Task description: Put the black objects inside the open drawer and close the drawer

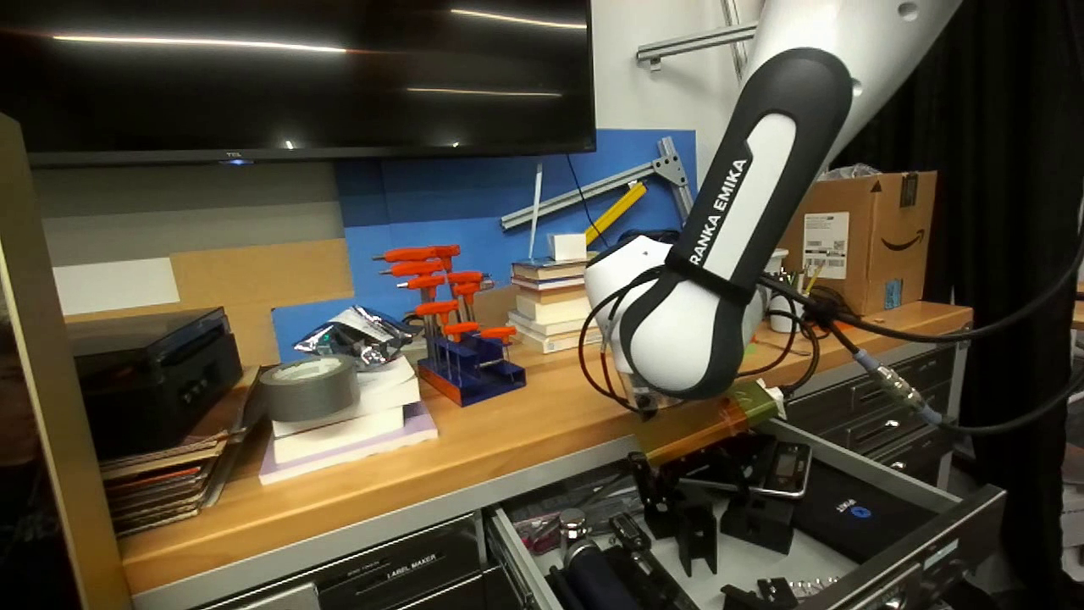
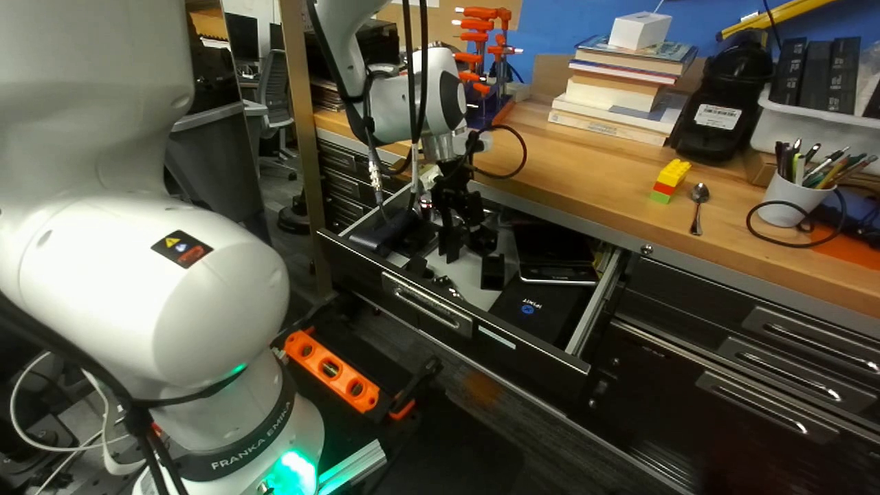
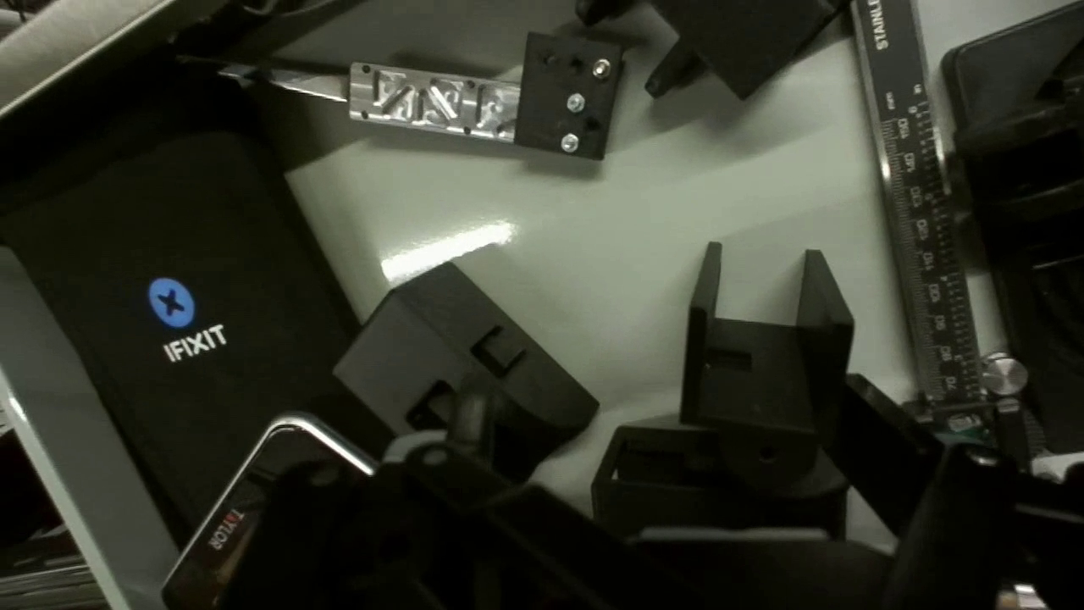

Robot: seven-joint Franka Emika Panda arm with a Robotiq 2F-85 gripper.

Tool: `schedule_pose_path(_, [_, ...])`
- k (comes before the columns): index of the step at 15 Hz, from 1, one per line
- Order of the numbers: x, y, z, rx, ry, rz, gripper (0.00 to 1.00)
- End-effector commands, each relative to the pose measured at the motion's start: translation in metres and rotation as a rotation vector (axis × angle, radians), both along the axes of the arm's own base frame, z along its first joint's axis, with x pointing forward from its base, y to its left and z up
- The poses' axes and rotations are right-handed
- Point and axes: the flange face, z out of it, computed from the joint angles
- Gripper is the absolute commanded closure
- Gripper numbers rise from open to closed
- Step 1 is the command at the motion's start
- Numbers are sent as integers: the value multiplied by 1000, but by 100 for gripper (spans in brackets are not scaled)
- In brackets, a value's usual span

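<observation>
The dark-grey drawer (image 2: 536,361) stands open in both exterior views, with its front (image 1: 974,529) pulled out. My gripper (image 2: 462,206) points down inside it. In the wrist view the gripper (image 3: 669,407) has its fingers wide apart. A black U-shaped bracket (image 3: 766,373) on a black base (image 3: 720,496) stands between them. The left finger is apart from it; I cannot tell whether the right finger touches it. A black block (image 3: 474,356) with square holes lies left of the bracket on the drawer floor. It also shows in an exterior view (image 2: 492,271).
The drawer also holds a black IFIXIT pouch (image 3: 195,339), a Taylor scale (image 3: 246,517), a caliper (image 3: 919,203) and a metal bar with a black end (image 3: 567,97). On the wooden worktop stand books (image 2: 612,103), a yellow-orange toy block (image 2: 670,180), a spoon (image 2: 698,199) and a pen cup (image 2: 790,203).
</observation>
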Motion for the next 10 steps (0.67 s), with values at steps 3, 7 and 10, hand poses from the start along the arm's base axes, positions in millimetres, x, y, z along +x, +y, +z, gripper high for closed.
schedule_pose_path(3, [0,-30,10,-107,-30,-76,0])
schedule_pose_path(7, [-2,-60,16,-168,-52,-156,0])
schedule_pose_path(10, [-7,-80,21,-205,-63,-218,0])
